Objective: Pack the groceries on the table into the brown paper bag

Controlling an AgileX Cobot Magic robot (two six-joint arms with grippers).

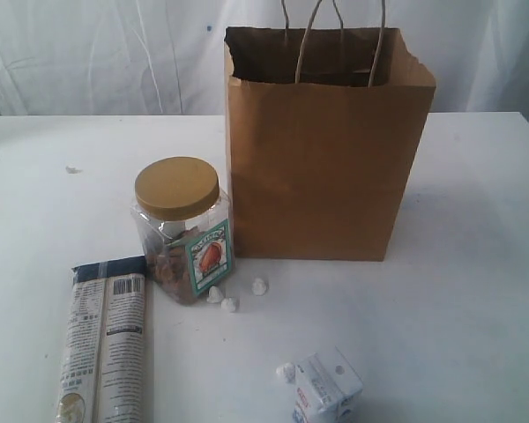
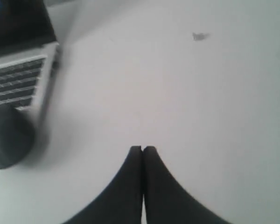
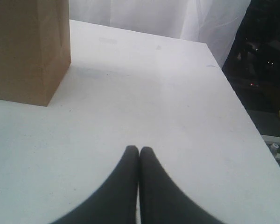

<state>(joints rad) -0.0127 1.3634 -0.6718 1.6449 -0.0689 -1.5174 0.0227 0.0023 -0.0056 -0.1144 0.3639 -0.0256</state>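
Observation:
The brown paper bag (image 1: 322,154) stands upright and open at the back middle of the table (image 1: 476,291); its corner (image 3: 28,51) shows in the right wrist view. A yellow-lidded clear jar (image 1: 182,227) stands to its left. In front of the jar lies the long printed packet (image 1: 104,339). The small white carton (image 1: 326,388) rests at the near edge. The bottle, tin and pouch are out of view. My left gripper (image 2: 143,149) is shut and empty above bare table. My right gripper (image 3: 139,149) is shut and empty too. Only a bit of my left arm shows at the left edge of the exterior view.
Small white paper balls (image 1: 230,298) lie between jar and carton, one more (image 1: 285,372) beside the carton. A laptop-like device (image 2: 18,77) and a dark round object (image 2: 9,140) sit near my left gripper. The table's right edge (image 3: 238,107) drops off to dark clutter.

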